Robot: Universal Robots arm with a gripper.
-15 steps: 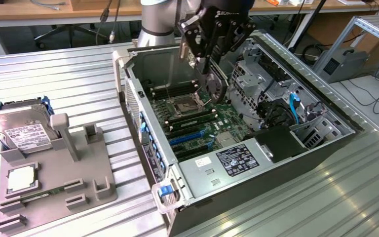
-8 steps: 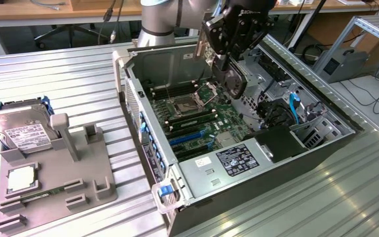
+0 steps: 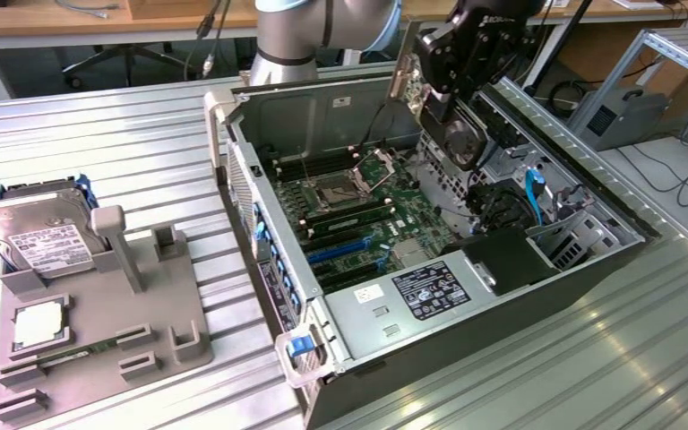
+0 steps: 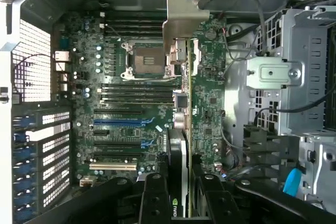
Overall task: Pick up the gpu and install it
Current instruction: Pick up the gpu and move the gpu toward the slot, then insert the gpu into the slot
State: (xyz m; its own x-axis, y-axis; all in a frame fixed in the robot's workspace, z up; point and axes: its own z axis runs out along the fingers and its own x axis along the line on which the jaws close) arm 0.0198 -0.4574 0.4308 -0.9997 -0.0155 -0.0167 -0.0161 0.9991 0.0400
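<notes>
The gpu [image 3: 461, 134] hangs on edge above the open computer case [image 3: 254, 179], over its far right side in the exterior view. My gripper [image 3: 454, 90] is shut on the card's upper part. In the wrist view the gpu [image 4: 178, 150] is seen edge-on, with its silver end bracket [image 4: 184, 19] pointing away and my fingers [image 4: 155, 198] pressed on either side of it. Below it lies the green motherboard [image 4: 210, 98] with blue and black expansion slots [image 4: 121, 123] and the bare CPU socket [image 4: 146, 59]. The card is well clear of the slots.
Metal drive cages [image 4: 273, 77] and cables [image 3: 533, 199] fill the case's right end in the exterior view. To the exterior view's left, a grey fixture [image 3: 105, 331] holds a silver hard drive [image 3: 39, 235], a CPU chip [image 3: 39, 324] and a memory stick [image 3: 81, 349].
</notes>
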